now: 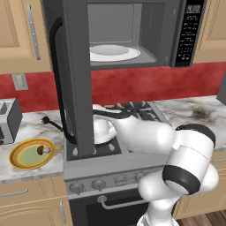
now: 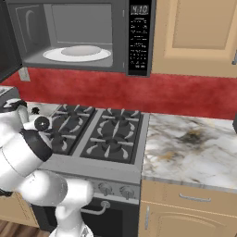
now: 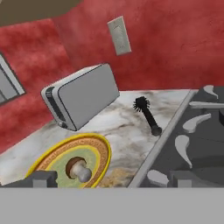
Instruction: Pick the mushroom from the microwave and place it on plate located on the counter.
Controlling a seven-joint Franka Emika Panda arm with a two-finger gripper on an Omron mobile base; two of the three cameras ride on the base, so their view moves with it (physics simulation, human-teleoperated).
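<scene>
Two small dark fingertips of the gripper [image 3: 107, 180] stand wide apart at the bottom of the hand view, with nothing between them: the jaws are released. In the left base view the white Franka arm [image 1: 145, 134] with dark joints reaches low and to the left across the grey stove top [image 2: 99, 134], its far end hidden behind the tall open door [image 1: 79, 84] of the large dark grey microwave [image 1: 145, 33].

Just beyond the fingertips, the tiny mushroom [image 3: 78, 169], dark brown cap and pale stem, lies on its side on the pale green centre of the round yellow-orange plate [image 3: 52, 155], which has a darker patterned rim ring. That plate sits flat on the white-grey marbled stone counter [image 3: 127, 127]. Beside it stand a boxy silver toaster [image 3: 83, 96] and a black bristled brush [image 3: 148, 114] lying on the stone. A plain white plate [image 1: 112, 54] rests inside the microwave cavity.
</scene>
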